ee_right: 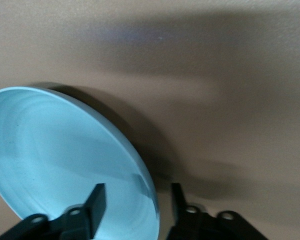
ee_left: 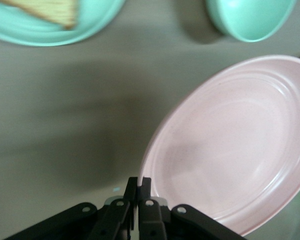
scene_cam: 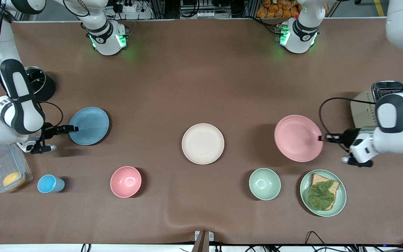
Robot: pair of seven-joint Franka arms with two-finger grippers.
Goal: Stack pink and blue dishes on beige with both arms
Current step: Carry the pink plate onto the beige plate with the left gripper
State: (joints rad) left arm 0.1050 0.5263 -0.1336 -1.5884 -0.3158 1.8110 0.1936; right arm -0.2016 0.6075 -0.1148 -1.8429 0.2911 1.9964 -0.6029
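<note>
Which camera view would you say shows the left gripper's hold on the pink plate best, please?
The left wrist view: the left gripper has its fingers pinched shut on the rim of the pink plate. The front view shows the plate whole, the grip small at its edge. The right wrist view shows neither.

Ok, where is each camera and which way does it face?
Front view: high across the table, looking down at right arm, left arm, beige plate.
Left wrist view: on the left arm, looking past the left gripper, shut on the pink plate.
Right wrist view: past the open right gripper astride the blue plate's rim.
Front shares both plates.
</note>
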